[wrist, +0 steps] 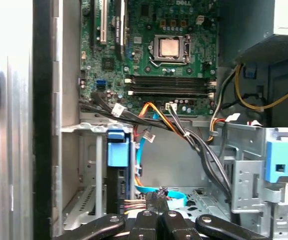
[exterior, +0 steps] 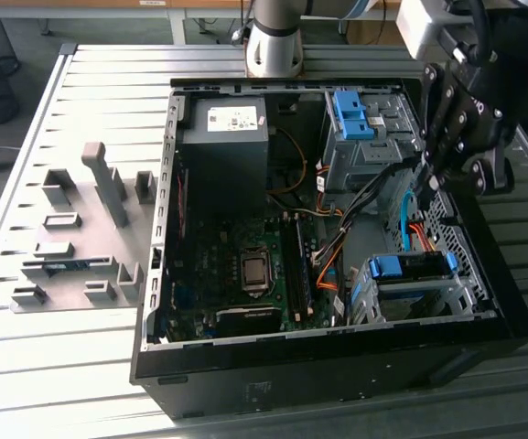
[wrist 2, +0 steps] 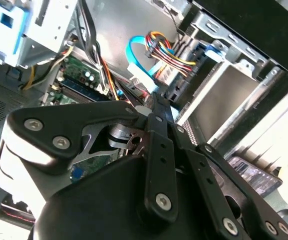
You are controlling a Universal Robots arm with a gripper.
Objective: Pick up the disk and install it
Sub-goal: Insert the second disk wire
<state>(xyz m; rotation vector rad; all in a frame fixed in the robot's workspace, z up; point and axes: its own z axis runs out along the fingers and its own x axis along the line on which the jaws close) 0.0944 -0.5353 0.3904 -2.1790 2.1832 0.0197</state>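
- Grey metal slats make the desk [exterior: 62, 366] in the exterior view. On it stands one open black computer case [exterior: 337, 370], and at the exterior view's left lie several grey blocks [exterior: 71, 247].
- Inside the case I count one grey box [exterior: 227, 155] with one white sticker [exterior: 231, 117], one green mainboard [exterior: 236, 265] and two metal drive cages.
- One cage, at the near right corner, contains the disk [exterior: 412, 268] with its blue frame. The other cage, at the far side, carries one bare blue bracket [exterior: 350, 112].
- One tool [exterior: 431, 174] hangs over the right part of the case, between the two cages. It touches nothing.
- In the second wrist view the tool [wrist 2: 153, 102] has its black fingers together, with nothing between them. Beyond it are one light blue flat cable [wrist 2: 139, 60], one bundle of coloured wires [wrist 2: 163, 47] and the blue frame of the disk [wrist 2: 209, 50] in its cage.
- In the first wrist view the tool [wrist: 156, 195] is again pressed together. The disk [wrist: 118, 150] sits on edge in its cage. The blue bracket [wrist: 283, 160] is in the other cage. The mainboard [wrist: 153, 55] has one square silver socket [wrist: 168, 47].
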